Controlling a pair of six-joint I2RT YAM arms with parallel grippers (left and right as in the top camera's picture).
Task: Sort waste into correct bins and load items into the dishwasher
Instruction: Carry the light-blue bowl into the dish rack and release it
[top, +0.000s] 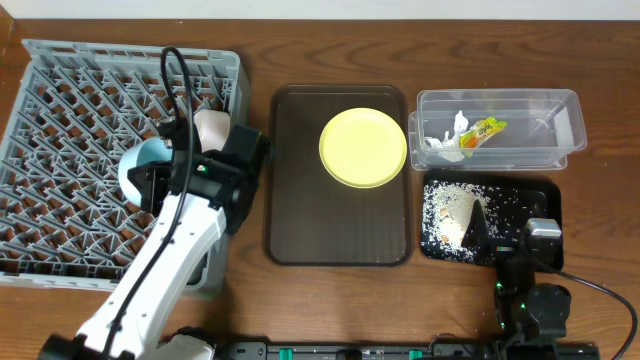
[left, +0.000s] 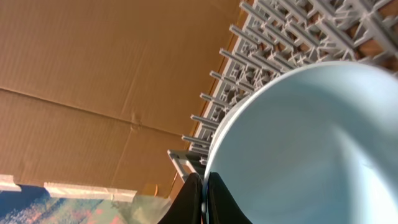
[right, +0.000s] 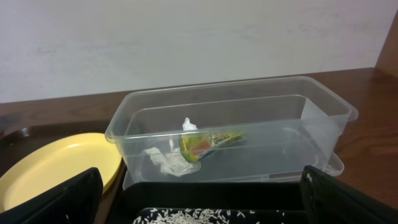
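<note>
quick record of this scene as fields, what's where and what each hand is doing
left hand: shut on blue bowl rim, over rack
right hand: open, at black tray
white bowl: in rack, beside left arm
plate: on brown tray
tub: holds wrapper and paper
black tray: holds rice crumbs

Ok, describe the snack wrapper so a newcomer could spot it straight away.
Start on the right side of the table, at the clear plastic tub just behind the black tray scattered with rice. Inside it, beside crumpled white paper, lies the snack wrapper: the only green-and-orange thing there.
</note>
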